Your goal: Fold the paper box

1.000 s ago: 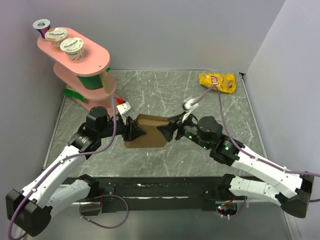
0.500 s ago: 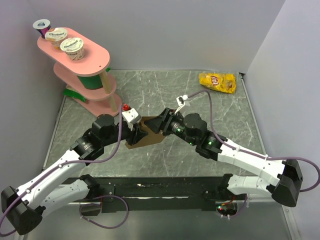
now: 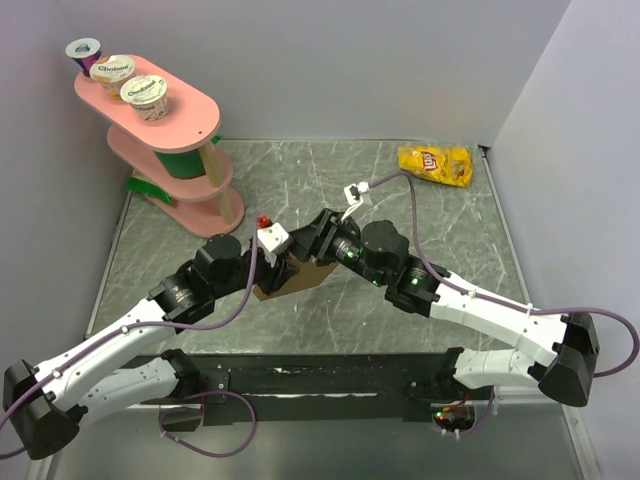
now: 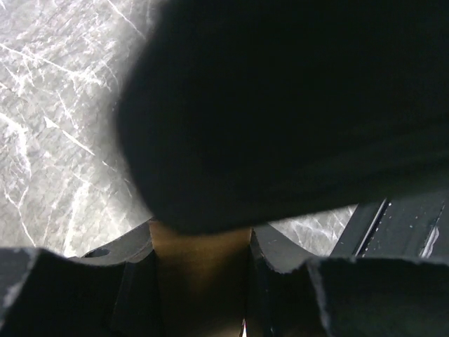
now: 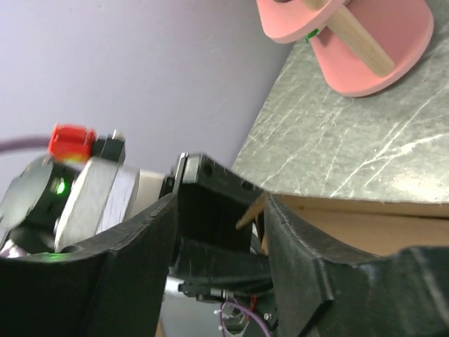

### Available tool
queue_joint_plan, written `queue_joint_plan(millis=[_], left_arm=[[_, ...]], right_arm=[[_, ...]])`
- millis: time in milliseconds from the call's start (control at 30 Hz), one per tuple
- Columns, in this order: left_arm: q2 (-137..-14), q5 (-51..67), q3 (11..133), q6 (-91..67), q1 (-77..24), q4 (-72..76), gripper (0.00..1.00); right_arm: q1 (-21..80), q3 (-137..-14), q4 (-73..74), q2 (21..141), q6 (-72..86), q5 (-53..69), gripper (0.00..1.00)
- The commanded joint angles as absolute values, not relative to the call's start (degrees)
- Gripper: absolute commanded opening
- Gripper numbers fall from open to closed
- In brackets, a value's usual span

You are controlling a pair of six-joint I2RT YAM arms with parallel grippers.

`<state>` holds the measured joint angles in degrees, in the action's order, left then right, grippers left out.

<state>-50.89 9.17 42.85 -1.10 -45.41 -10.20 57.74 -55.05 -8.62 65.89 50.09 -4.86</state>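
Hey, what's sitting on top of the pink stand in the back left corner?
Three lidded cups stand in a row on the pink stand, toward its left end. Its upper shelf covers most of the lower shelf, so anything sitting there can only partly be seen.

Grey marbled table (image 3: 400, 300) seen from above. A pink tiered stand (image 3: 185, 207) stands in its far left corner, a yellow chip bag (image 3: 435, 165) lies near the far right corner, and a brown cardboard paper box (image 3: 300, 278) is held above the middle of the surface
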Motion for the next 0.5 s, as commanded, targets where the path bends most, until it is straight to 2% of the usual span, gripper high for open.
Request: queue_joint_plan(millis=[0,67,233,467], left_arm=[[-49.9,4.7,43.2,-0.6,-47.2,-8.9,0.01],[-49.9,3.7,43.3,-0.6,-47.6,-9.1,0.01],[-50.3,2.7,43.6,-0.6,-48.0,-9.5,0.01],[-48.3,5.4,42.5,1.8,-48.3,-8.8,0.01]], right_arm=[[58.2,-57.5,-7.0,67.3,50.7,-6.9,0.57],[58.2,-58.1,-6.2,68.2,50.5,-6.3,0.52],[58.4,-58.6,-4.3,68.5,50.5,-6.5,0.5],[58.4,-57.0,-4.3,68.6,51.0,-6.5,0.34]])
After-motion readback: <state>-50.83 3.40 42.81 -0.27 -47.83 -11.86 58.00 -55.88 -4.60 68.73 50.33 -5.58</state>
